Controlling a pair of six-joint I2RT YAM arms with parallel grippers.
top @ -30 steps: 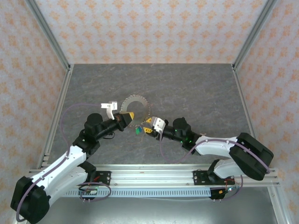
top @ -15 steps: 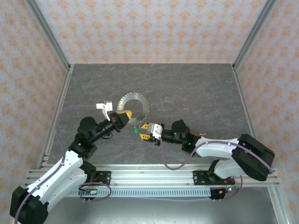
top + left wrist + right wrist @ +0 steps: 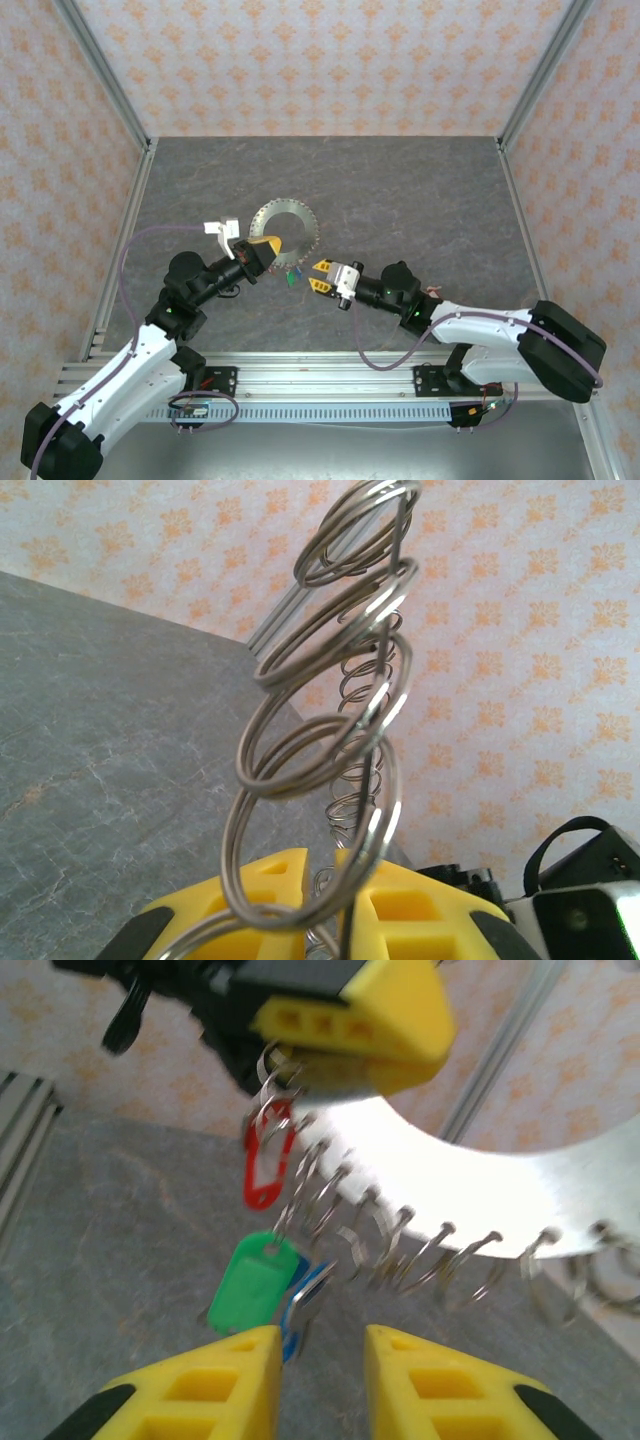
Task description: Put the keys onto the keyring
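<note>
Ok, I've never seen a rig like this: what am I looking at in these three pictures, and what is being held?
Two robot arms are bolted at the near edge of a grey table. One picture looks down from above and behind them. The other two come from a camera on each wrist, so the yellow fingers at the bottom are that arm's own. The left gripper is shut on the keyring, a wide metal ring with small wire loops along its rim, lifted so its tags dangle: a red tag, a green tag and a blue tag. The right gripper is open, empty, close beside those tags.
</note>
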